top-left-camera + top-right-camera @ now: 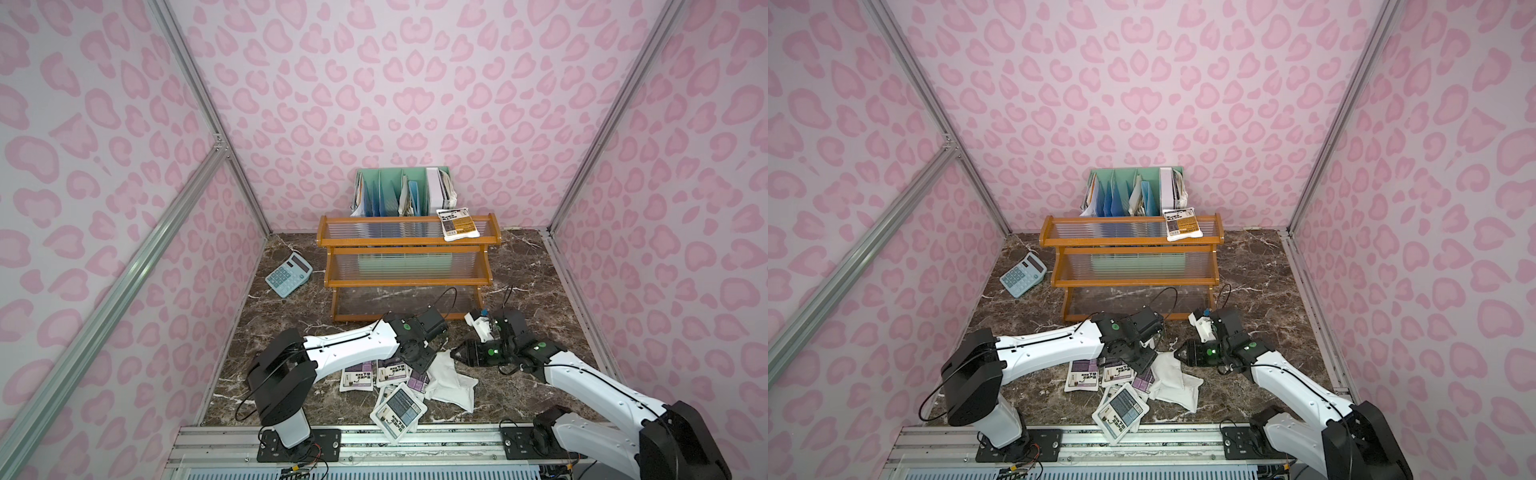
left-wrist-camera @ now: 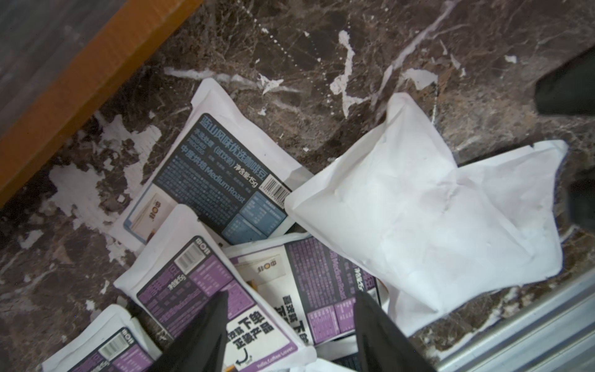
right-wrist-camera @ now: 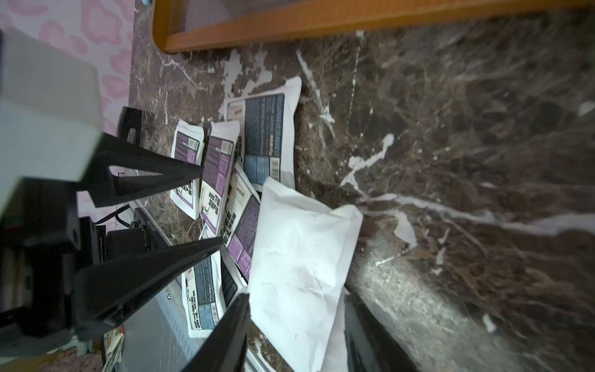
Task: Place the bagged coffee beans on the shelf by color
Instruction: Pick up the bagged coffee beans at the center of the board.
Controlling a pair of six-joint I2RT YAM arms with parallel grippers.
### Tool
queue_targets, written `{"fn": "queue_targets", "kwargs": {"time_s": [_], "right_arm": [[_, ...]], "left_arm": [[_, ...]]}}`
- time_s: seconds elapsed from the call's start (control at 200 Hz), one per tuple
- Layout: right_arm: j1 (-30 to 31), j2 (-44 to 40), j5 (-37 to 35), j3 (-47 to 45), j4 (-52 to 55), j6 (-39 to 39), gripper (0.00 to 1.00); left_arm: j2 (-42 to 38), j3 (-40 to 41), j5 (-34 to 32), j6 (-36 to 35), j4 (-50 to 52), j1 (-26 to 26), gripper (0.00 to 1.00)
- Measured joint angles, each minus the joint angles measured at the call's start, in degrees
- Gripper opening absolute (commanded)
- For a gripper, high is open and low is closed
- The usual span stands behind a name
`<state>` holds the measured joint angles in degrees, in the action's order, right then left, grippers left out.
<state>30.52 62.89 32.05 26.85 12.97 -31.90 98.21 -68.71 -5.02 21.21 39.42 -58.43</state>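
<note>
Coffee pouches (image 1: pixel 399 407) lie heaped on the desk (image 1: pixel 540 299) just in front of the shelf (image 1: pixel 409 241); one yellow pouch (image 1: pixel 457 224) already sits on its top tier. Your right pincer (image 1: pixel 457 353) is released and slants down to straddle a corner of the white-backed pouch (image 2: pixel 418 209). Bite past the seam, I think, or it slips. Your left pincer (image 2: pixel 291 298), also released, hangs tips-down over a purple pouch (image 2: pixel 193 290).

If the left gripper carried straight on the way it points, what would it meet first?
The left gripper would most likely meet the purple-labelled pouch showing between its open fingers, though depth is unclear.
</note>
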Motion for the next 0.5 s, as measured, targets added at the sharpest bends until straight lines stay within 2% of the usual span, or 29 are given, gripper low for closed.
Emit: {"fn": "queue_targets", "kwargs": {"time_s": [0.285,0.5], "right_arm": [[2.1,5.6,3.5,-3.7,-3.7,0.3,0.50],[2.4,7.3,4.3,-5.1,-7.2,0.6,0.45]], "left_arm": [[9.7,-5.8,0.1,-0.6,5.6,-0.3,0.62],[12.2,-6.6,-0.1,-0.7,7.3,-0.6,0.62]]}}
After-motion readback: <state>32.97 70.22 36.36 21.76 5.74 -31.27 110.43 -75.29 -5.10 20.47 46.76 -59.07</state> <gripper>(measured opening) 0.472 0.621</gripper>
